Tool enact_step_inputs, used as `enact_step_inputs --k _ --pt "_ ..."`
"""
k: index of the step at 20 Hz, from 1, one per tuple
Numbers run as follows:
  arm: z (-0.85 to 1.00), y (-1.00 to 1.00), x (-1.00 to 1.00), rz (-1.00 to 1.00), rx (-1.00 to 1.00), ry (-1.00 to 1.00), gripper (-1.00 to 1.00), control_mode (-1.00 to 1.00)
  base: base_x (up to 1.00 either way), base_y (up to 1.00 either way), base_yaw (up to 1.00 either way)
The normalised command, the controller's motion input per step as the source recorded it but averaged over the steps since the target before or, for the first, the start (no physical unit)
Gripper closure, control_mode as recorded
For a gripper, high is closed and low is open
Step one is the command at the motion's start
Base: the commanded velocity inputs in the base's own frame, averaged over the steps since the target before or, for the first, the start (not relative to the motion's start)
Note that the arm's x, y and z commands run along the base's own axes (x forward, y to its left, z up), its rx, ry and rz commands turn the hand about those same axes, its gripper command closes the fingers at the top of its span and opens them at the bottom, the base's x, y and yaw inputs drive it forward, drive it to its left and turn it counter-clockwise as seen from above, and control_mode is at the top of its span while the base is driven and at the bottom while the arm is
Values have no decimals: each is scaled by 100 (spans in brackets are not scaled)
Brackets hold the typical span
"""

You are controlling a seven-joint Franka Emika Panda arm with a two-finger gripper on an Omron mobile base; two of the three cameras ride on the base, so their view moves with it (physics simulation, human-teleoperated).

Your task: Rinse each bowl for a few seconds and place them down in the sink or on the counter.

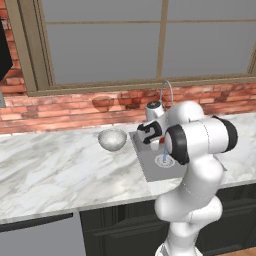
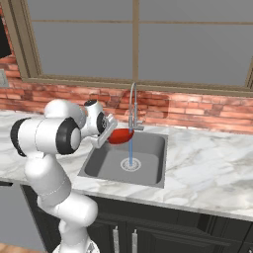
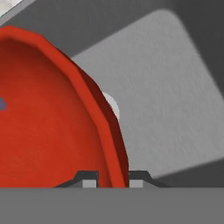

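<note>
I've got the red bowl pinched by its rim, my tool nearly closed with one fingertip inside the wall and the other outside, as the hand view shows. I'm holding it over the sink and right beside the faucet, because that's where the water comes down: a thin blue stream runs from the spout to the drain. The bowl hangs just to the faucet's near side, its edge at the stream; I can't tell whether the water actually strikes it. A rim grip leaves the hollow clear for rinsing, I'd say. The speckled bowl waits on the countertop, just beside the sink's edge on the side away from the faucet, upright and close at hand. My guess: the red one is mid-rinse and needs a spot in the sink next.
</note>
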Motion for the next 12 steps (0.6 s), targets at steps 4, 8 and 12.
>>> enact_step_inputs --k 4,8,12 --pt "-13 -1 26 -1 0 1 100 -100 0 0 0" --pt "-2 0 0 0 0 -2 100 -100 0 0 0" --pt "4 0 -28 -2 0 -8 100 -100 0 0 0"
